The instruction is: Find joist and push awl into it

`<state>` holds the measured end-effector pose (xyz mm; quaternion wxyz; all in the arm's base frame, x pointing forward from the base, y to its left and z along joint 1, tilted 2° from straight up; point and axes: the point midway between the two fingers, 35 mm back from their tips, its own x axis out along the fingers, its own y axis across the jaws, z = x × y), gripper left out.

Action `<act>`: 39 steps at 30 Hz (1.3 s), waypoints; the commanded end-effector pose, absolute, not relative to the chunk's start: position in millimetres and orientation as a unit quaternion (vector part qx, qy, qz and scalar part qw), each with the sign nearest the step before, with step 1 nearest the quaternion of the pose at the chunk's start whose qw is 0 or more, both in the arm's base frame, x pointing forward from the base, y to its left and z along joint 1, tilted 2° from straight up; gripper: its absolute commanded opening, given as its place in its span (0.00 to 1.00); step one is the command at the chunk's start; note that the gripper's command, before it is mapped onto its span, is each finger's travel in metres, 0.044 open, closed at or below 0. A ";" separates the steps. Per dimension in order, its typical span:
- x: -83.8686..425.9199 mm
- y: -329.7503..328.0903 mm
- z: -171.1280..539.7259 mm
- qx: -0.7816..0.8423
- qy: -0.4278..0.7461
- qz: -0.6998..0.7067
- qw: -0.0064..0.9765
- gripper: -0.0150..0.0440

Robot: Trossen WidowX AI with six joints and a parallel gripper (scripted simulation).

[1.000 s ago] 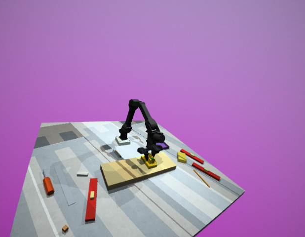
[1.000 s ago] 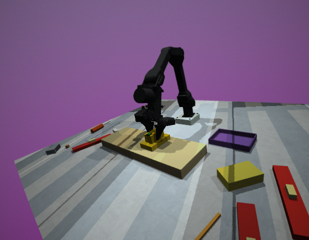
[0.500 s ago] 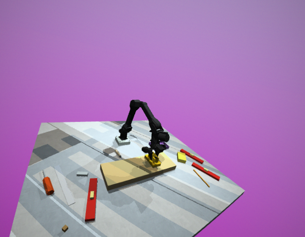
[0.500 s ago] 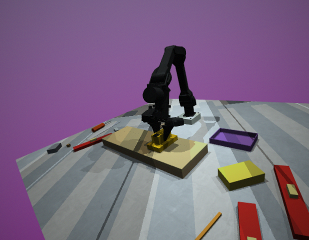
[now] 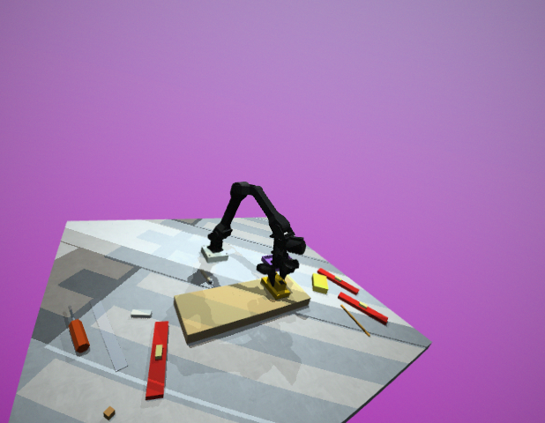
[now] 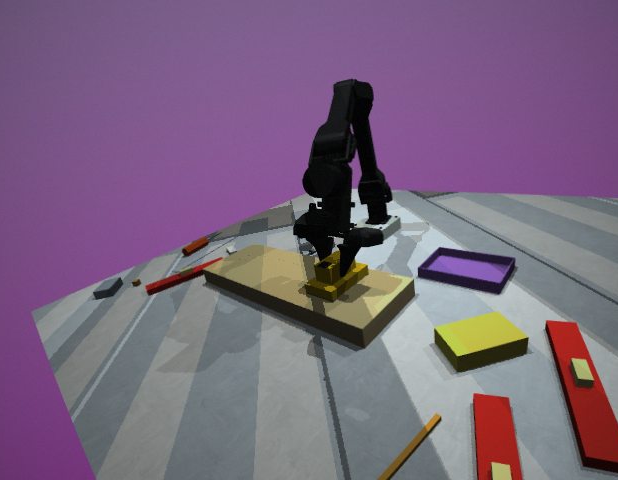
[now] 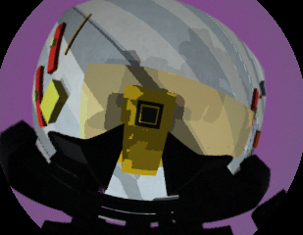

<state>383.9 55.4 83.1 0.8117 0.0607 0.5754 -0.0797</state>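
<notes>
My gripper (image 5: 278,281) (image 6: 334,263) (image 7: 145,127) is shut on the yellow stud finder (image 5: 281,293) (image 6: 325,289) (image 7: 141,152). The stud finder appears to rest flat on the tan floor panel (image 5: 218,309) (image 6: 245,266) (image 7: 210,117), near the panel's right end in the top view. Its square display is dark in the wrist view. The purple tray (image 6: 456,281) stands beside the panel, empty; the arm partly hides it in the top view. A small slim tool, apparently the awl (image 5: 205,276), lies behind the panel in shadow. The joist is hidden.
A yellow block (image 5: 319,282) (image 6: 480,333) (image 7: 53,101), two red bars and a thin brown stick (image 5: 354,321) (image 6: 412,444) lie beyond the panel's right end in the top view. Another red bar (image 5: 156,373) and an orange-handled tool (image 5: 78,334) (image 6: 195,245) lie to its left.
</notes>
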 end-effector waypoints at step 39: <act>396.3 116.3 85.0 0.064 0.575 -0.074 0.812 0.25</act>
